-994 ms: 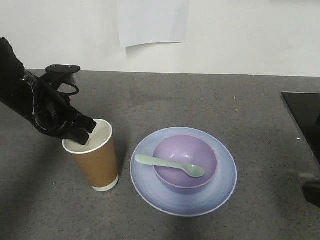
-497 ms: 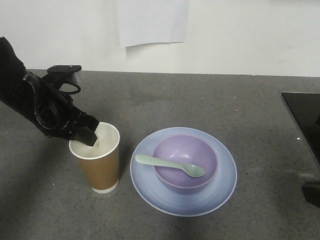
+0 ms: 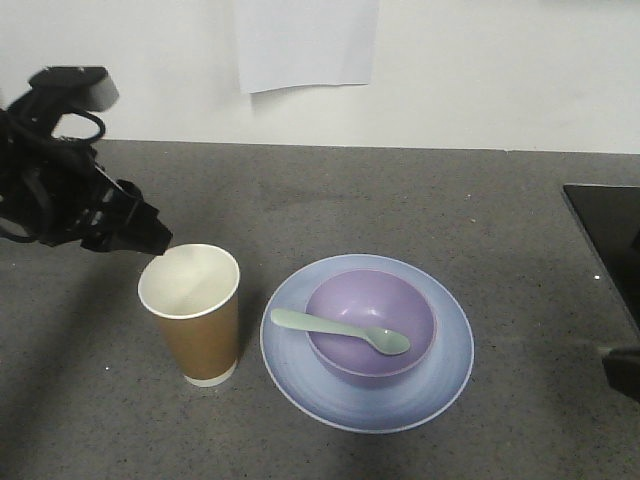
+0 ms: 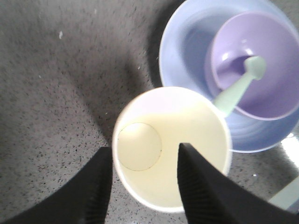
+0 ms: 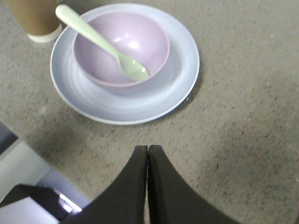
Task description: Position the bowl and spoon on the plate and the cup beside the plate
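Observation:
The brown paper cup point(image 3: 190, 318) stands upright just left of the pale blue plate point(image 3: 445, 385), apart from it. On the plate sits the lavender bowl point(image 3: 375, 300), with the mint spoon point(image 3: 340, 330) lying across it, handle over its left rim. My left gripper point(image 3: 150, 238) hovers open above and slightly left of the cup, holding nothing. From the left wrist I look down into the cup point(image 4: 201, 121) between open fingers point(image 4: 100, 186). My right gripper point(image 5: 148, 149) is shut and empty, over bare counter short of the plate point(image 5: 182, 70), bowl point(image 5: 140, 37) and spoon point(image 5: 103, 42).
The grey speckled counter point(image 3: 420, 200) runs back to a white wall. A black panel point(image 3: 610, 235) sits at the right edge. A white sheet point(image 3: 305, 45) hangs on the wall.
My left gripper has come out of the cup's mouth and risen up and to the left. The cup stands free, shifted slightly right. Plate, bowl and spoon are unmoved.

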Motion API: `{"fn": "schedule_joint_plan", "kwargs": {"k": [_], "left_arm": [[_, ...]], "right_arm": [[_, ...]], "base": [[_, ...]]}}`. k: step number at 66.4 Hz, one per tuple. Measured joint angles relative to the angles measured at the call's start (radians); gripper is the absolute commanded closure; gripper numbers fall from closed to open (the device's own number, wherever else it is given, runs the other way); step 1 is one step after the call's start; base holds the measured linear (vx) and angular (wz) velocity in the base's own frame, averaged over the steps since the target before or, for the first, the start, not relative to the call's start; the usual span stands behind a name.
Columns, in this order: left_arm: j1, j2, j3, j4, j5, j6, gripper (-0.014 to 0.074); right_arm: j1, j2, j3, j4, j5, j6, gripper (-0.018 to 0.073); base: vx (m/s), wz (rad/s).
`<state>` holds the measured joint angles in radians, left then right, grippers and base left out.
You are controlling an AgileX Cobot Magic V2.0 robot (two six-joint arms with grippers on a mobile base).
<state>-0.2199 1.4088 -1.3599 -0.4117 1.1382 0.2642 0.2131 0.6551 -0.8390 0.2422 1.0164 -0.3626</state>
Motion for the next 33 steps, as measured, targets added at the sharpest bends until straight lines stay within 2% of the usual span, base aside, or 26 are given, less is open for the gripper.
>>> {"fn": "schedule_joint_plan", "kwargs": {"k": [9, 19, 26, 33], "left_arm": [[0.000, -0.127, 0.001, 0.008, -0.006, 0.017, 0.0274], [0.000, -0.299, 0.063, 0.052, -0.130, 0.024, 0.0320], [0.000, -0.431, 0.175, 0.090, -0.233, 0.024, 0.0393], [0.000, -0.552, 0.357, 0.123, -0.334, 0.022, 0.0504]], "right_arm": [[0.000, 0.000, 0.000, 0.000, -0.114, 0.008, 0.0565], [0.000, 0.000, 0.000, -0.013, -0.275, 0.084, 0.0565], [0.000, 0.000, 0.002, -0.050, -0.353, 0.130, 0.0565], [0.000, 0.000, 0.041, -0.083, -0.424, 0.173, 0.0565]], "base": [[0.00, 0.00], [0.00, 0.00], [0.00, 0.00], [0.00, 0.00]]}}
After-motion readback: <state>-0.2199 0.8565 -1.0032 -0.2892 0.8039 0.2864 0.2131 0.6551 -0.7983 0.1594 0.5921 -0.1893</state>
